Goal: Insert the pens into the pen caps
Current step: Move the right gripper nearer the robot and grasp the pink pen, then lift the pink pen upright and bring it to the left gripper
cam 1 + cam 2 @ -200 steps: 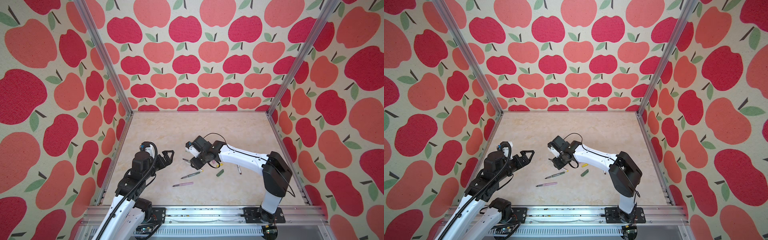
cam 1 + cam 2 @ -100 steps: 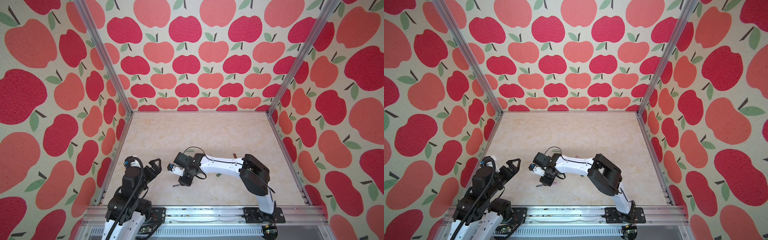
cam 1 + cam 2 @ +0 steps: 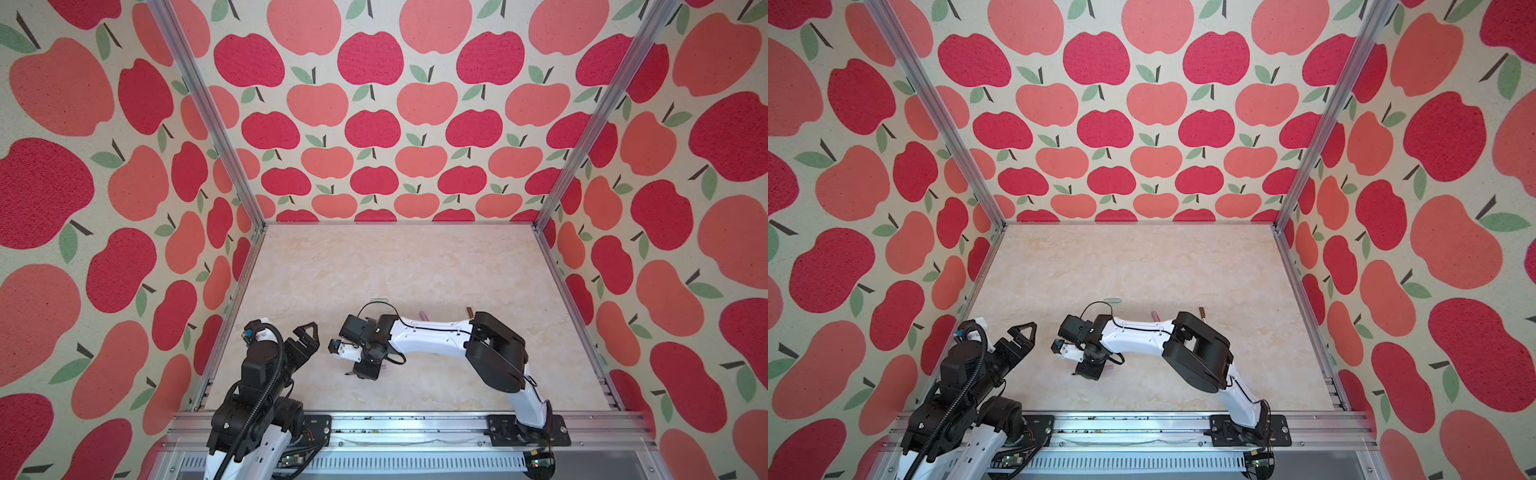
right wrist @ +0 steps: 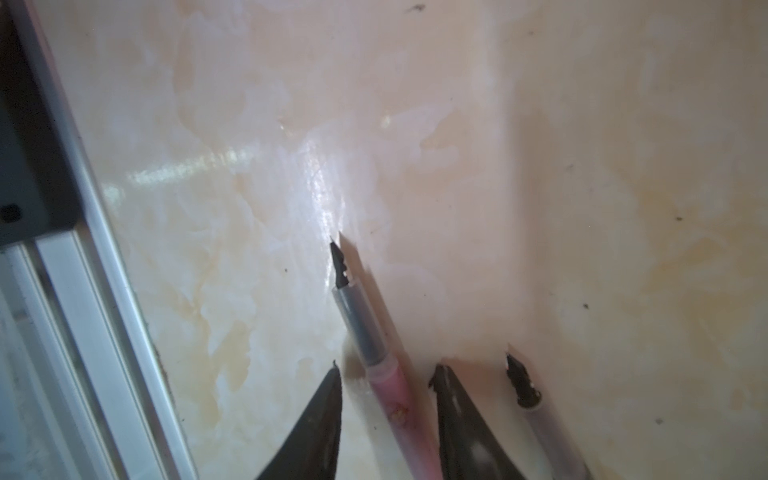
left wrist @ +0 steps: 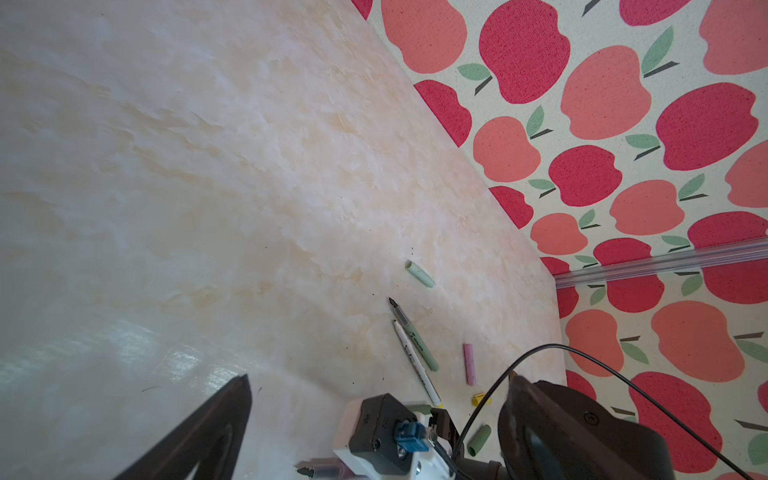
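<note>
My right gripper (image 3: 365, 372) is down at the table near the front. In the right wrist view its jaws (image 4: 385, 366) stand open on either side of the pink pen (image 4: 384, 378), with a gap on one side. Another pen (image 4: 523, 386) with a dark tip lies just outside one finger. My left gripper (image 3: 309, 332) hangs open and empty at the front left. The left wrist view shows the pale green cap (image 5: 419, 274), pale green pen (image 5: 413, 334), white-and-yellow pen (image 5: 417, 361), pink cap (image 5: 469, 363), yellow cap (image 5: 481, 400) and dark green cap (image 5: 479, 439).
The right forearm (image 3: 432, 336) lies across the middle and hides most of the pens in both top views. A brown cap (image 3: 469, 311) pokes out behind it. An aluminium rail (image 3: 395, 424) borders the front edge, and apple-patterned walls (image 3: 374, 124) close in the other sides.
The right arm swung left and toward the front, came down over the pink pen, and its jaws narrowed. The left arm pulled back to the front left, still open.
</note>
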